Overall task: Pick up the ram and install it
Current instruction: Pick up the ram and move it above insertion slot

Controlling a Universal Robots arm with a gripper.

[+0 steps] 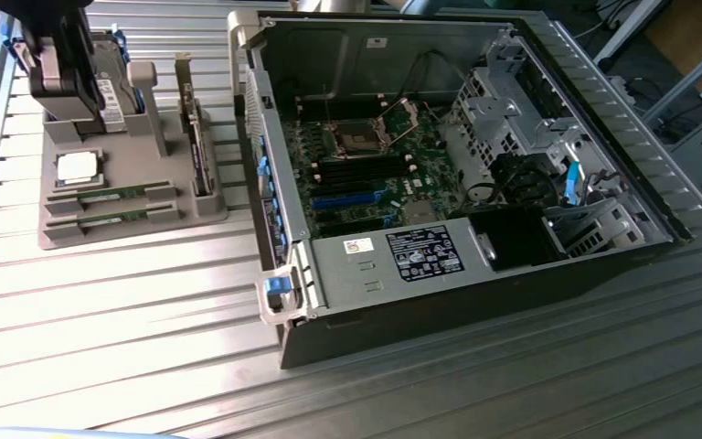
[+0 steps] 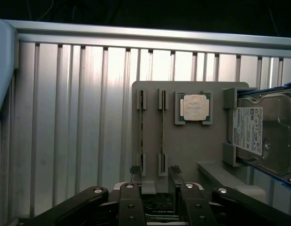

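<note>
Two ram sticks stand on edge in slots of a grey holder (image 1: 132, 229), one ram stick (image 1: 113, 194) behind the other ram stick (image 1: 113, 218). In the wrist view they show edge-on as thin green lines, one ram stick (image 2: 141, 127) beside its twin (image 2: 162, 127), on the holder (image 2: 192, 150). My gripper (image 2: 154, 172) hangs above the holder's end, open, with nothing between its fingertips (image 2: 135, 170). In the exterior view the gripper (image 1: 65, 87) is at the far left, over the back of the holder. The open computer case (image 1: 290, 274) holds the motherboard (image 1: 382, 151) with black memory slots (image 1: 357, 171).
The holder also carries a square processor chip (image 2: 194, 107), a hard drive (image 2: 265, 136) and an upright card (image 1: 193, 119) with a metal bracket. The ribbed metal table (image 1: 107, 320) spreads around. The case's tall side walls and drive cage (image 1: 510, 91) rise at the exterior view's right.
</note>
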